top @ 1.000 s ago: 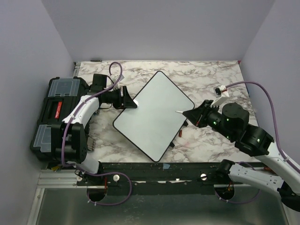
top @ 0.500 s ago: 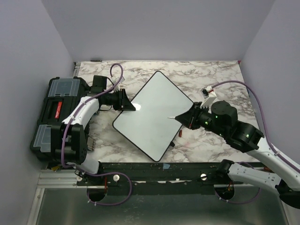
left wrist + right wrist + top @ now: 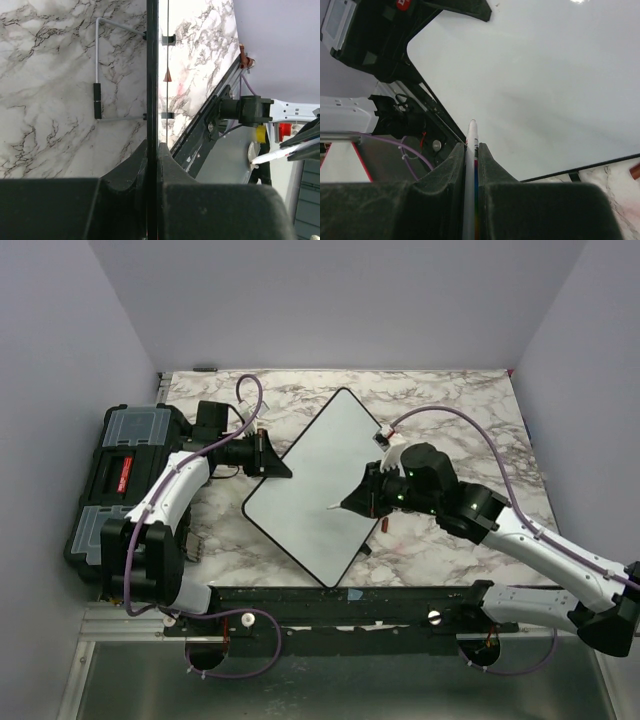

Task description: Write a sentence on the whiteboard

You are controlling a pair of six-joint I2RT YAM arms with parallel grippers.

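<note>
White, blank, black-framed whiteboard (image 3: 320,480); left tool (image 3: 281,468) clamped on its edge, right tool (image 3: 352,503) gripping marker (image 3: 471,145).

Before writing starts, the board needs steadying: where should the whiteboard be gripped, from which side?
Grip the whiteboard by its thin edge facing the toolbox, coming from the left. A broad flat sheet, only its rim fits the jaws; the left gripper is clamped there.

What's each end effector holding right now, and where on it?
The left end effector clamps the whiteboard by its black frame edge; the right end effector grips the marker by its barrel, tip protruding.
</note>
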